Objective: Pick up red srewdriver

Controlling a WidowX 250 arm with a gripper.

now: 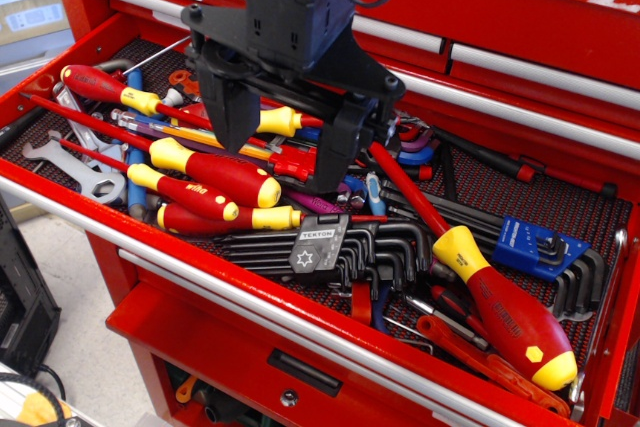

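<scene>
Several red screwdrivers with yellow collars lie in an open red tool drawer [260,307]. A big one [505,312] lies at the right, its shaft pointing up-left. Three lie side by side at the left: [215,175], [185,194], [225,217]. Another [100,84] lies at the far left. My black gripper [278,162] hangs over the pile with its jaws wide apart. Its fingers [228,117] straddle a small red and yellow screwdriver [285,124] and a red handle [292,164]. I cannot tell whether the fingers touch them.
A black Tekton hex key set [320,247] lies near the drawer's front edge. A blue hex key holder [525,242] is at the right. Steel wrenches [70,152] lie at the far left. Closed red drawers [500,37] rise behind the gripper.
</scene>
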